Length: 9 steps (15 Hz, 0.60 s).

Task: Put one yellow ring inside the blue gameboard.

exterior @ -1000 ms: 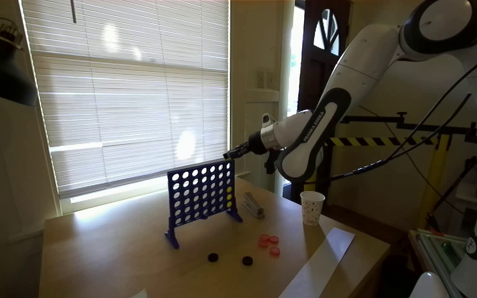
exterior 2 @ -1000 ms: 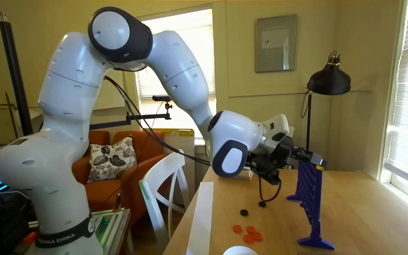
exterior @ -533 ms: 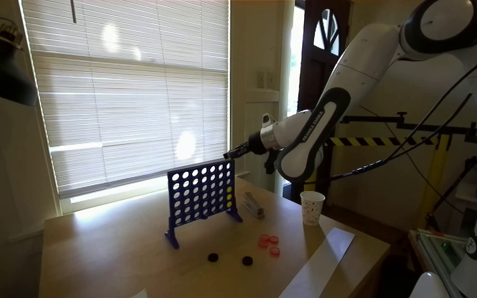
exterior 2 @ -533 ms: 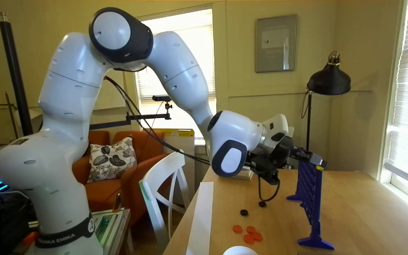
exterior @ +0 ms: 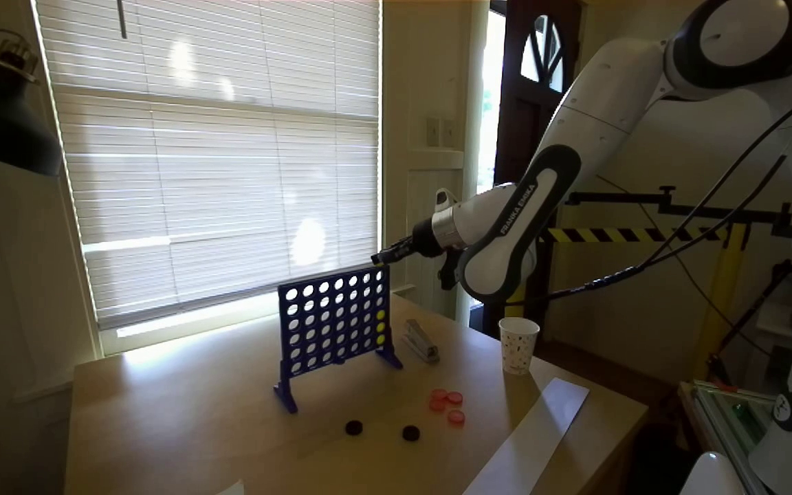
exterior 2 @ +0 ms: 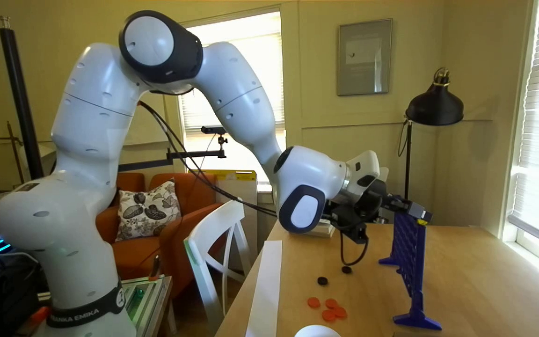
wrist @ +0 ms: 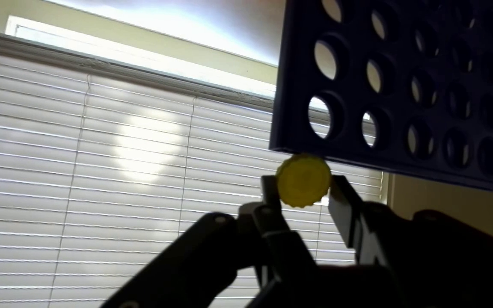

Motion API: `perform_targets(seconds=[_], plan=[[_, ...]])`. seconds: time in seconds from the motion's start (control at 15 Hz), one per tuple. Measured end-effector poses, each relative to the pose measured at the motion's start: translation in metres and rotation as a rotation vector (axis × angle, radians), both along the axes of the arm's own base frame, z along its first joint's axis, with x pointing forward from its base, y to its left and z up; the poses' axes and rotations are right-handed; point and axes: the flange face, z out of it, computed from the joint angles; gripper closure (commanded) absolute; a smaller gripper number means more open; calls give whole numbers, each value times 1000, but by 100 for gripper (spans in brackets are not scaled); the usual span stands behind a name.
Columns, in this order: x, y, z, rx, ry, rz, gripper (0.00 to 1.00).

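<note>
The blue gameboard (exterior: 284, 357) stands upright on the table in both exterior views (exterior 2: 412, 252). Three yellow tokens (exterior: 380, 327) sit stacked in its end column. My gripper (exterior: 379, 258) is above the top edge at that same end; it also shows in an exterior view (exterior 2: 420, 213). In the wrist view my gripper (wrist: 304, 184) is shut on a yellow ring (wrist: 304, 179), held by its rim between the fingertips. The ring's edge meets the top edge of the gameboard (wrist: 353, 100), which appears upside down there. I cannot tell whether it has entered the slot.
Red tokens (exterior: 456, 416) and two dark tokens (exterior: 410, 433) lie on the table in front of the board. A stapler (exterior: 421, 342) lies beside the board's end. A paper cup (exterior: 519, 347) and a white strip (exterior 2: 265, 285) are nearer the robot. A window with blinds is behind.
The arm's upper links have shifted very slightly. The gripper, the yellow ring and the board look the same as before.
</note>
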Motion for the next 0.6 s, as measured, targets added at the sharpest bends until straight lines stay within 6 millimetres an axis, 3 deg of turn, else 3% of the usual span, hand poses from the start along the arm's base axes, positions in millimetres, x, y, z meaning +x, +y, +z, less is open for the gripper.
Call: perform_targets(seconds=[0.6], plan=[[-1, 1, -2, -4, 5, -2, 90]])
